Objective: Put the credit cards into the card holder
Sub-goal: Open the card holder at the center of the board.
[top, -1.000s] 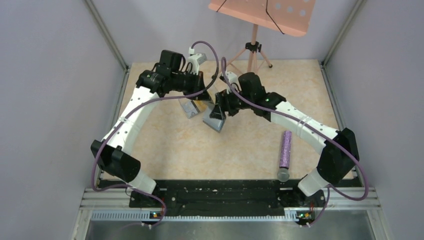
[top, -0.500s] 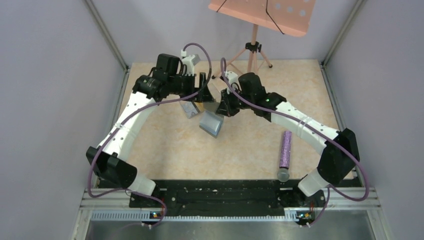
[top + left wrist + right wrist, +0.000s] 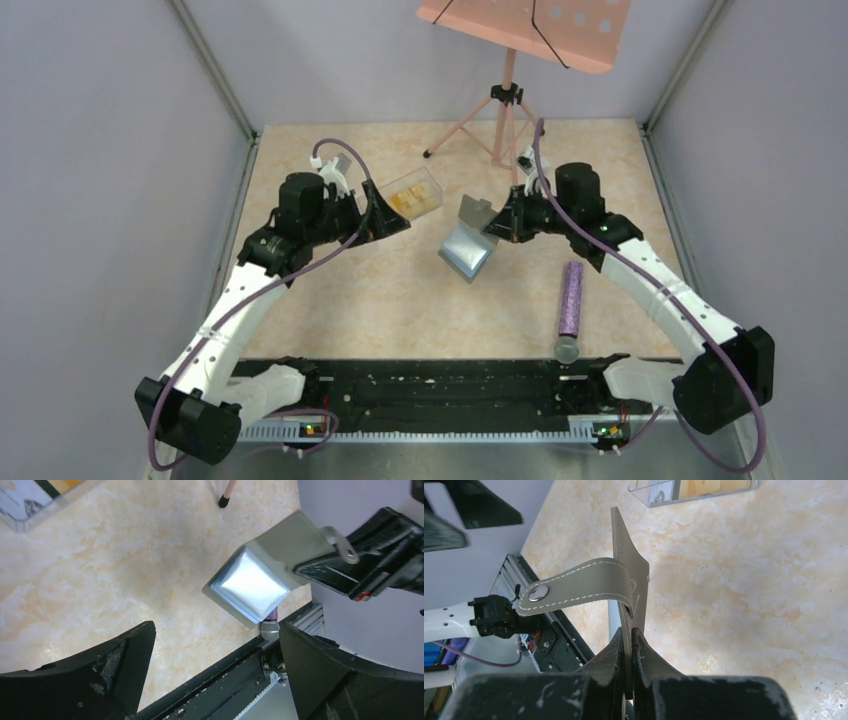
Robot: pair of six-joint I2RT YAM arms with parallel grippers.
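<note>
Card holder (image 3: 466, 248) is up off the table (image 3: 330, 290), just past centre toward 1 o'clock in the top view, hanging tilted from the right gripper (image 3: 493, 228). Right jaws are together, clamped on the edge of one flap. The right wrist view shows that flap edge-on between the closed fingers (image 3: 651, 667). The strap (image 3: 574, 586) curls out toward 9 o'clock there, its metal snap (image 3: 538, 592) facing the camera. Holder is folded open: plain grey flap on top in the grip, shiny pocket panel below, lowest corner pointing to 6 o'clock.

Left gripper (image 3: 386, 213) sits at 11 o'clock from centre, jaws wide apart over bare table. Its wrist camera shows the two fingers (image 3: 110, 670) at 7 and 5 o'clock of the frame. The holder is at 1 o'clock of that frame, well apart from them.

Credit cards (image 3: 408, 198) are inside the clear box (image 3: 428, 184), with orange and yellow ones visible through the wall. Box lies on the table at 11 o'clock, just beside the left gripper on its 2 o'clock side. Can't tell if they touch.

Purple microphone (image 3: 570, 295) lies on the table at 4 o'clock, long axis running 12 to 6, grey mesh head at the near end. Music stand (image 3: 508, 95) stands at 12 o'clock at the far edge, its pink tray overhead.
</note>
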